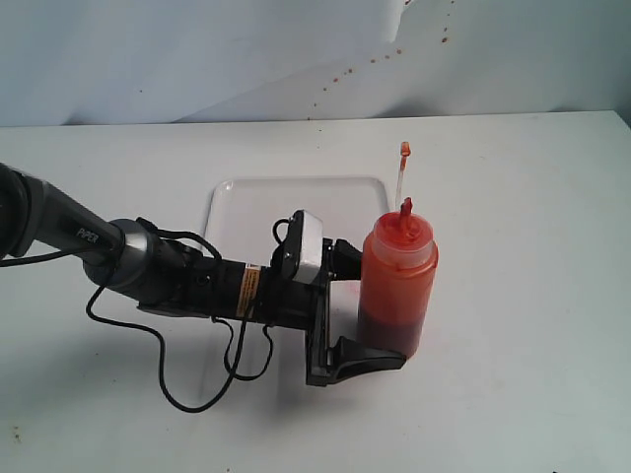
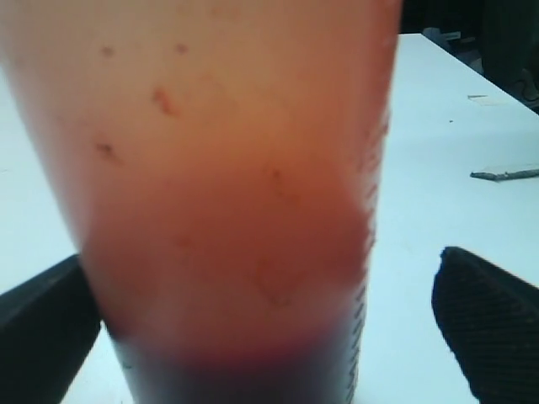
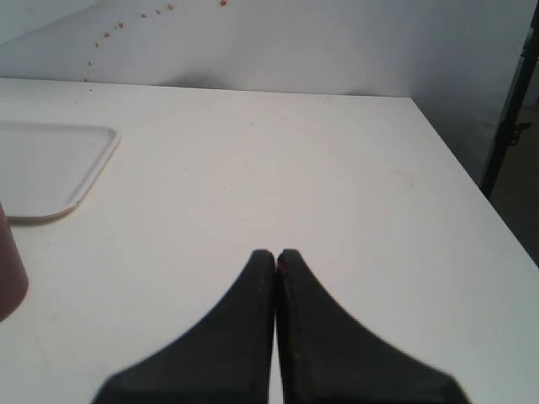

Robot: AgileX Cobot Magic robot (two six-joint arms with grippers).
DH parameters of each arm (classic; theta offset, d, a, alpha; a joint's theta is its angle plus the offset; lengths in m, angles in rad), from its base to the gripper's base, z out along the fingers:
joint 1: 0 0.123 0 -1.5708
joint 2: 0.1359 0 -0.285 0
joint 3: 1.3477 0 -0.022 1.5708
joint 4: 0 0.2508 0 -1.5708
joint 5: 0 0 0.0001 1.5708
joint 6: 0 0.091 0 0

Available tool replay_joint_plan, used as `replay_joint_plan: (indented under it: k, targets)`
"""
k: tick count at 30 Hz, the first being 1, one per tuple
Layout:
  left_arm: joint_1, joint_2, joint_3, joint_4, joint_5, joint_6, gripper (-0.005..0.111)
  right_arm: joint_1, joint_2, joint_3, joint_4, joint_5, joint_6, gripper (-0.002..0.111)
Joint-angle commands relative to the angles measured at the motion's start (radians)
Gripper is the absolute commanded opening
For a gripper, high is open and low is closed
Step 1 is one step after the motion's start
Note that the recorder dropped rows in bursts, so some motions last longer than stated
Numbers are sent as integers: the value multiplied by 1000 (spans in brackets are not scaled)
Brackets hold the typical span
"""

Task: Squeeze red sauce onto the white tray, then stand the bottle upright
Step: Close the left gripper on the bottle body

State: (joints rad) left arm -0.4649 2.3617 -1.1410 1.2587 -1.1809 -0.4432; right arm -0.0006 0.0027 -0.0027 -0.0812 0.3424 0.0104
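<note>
The left arm [image 1: 148, 266] reaches in from the left edge of the exterior view, low over the table [image 1: 532, 246], with a black cable [image 1: 197, 394] looping beneath it. Behind its wrist lies the tray [image 1: 246, 197], flat on the table; its surface looks white, with faint pink-red sauce marks between the gripper's jaws, beside the bottle. The left gripper [image 1: 380, 308] stands at the tray's right front corner, released, its jaws spread wide with the bottle [image 1: 398, 266] between them. In the left wrist view one pad [image 2: 46, 332] sits against or just beside the bottle's wall; the close blur makes contact hard to judge. The other pad [image 2: 488, 332] stands clearly apart from the bottle, with bare table showing in the gap.

The bottle stands upright on its base. The right wrist view suggests it rests on the table just off the tray's corner. The sauce [image 1: 389, 325] shows as a darker red mass in its lower part, under an orange-tinted upper part. The nozzle [image 1: 406, 207] points up, and the strap [image 1: 400, 177] rises above it.

Small reddish spots [image 1: 375, 59] dot the wall behind the table.

The right gripper [image 3: 275, 257] shows only in its own wrist view: clenched, its jaws pressed together on nothing, over bare table to the right of the tray and bottle.
</note>
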Motion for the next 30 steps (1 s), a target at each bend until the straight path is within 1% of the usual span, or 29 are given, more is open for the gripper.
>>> replay_joint_plan:
  k: [1, 9, 14, 23, 26, 30]
  targets:
    - [-5, 1, -4, -33, -27, 6, 97, 1, -3, 3, -9, -1, -3, 0]
    - [-5, 1, -4, -35, -32, 3, 97, 1, -3, 3, -9, -1, -3, 0]
    - [-5, 1, -4, -105, -22, 6, 97, 1, -3, 3, -9, -1, -3, 0]
    - [-5, 1, -4, -98, -23, -2, 97, 1, -3, 3, -9, -1, -3, 0]
    - [-14, 1, -4, -98, -6, -41, 97, 1, -3, 3, -9, -1, -3, 0]
    - [-47, 1, -4, -98, 40, -61, 97, 1, -3, 3, -9, -1, -3, 0]
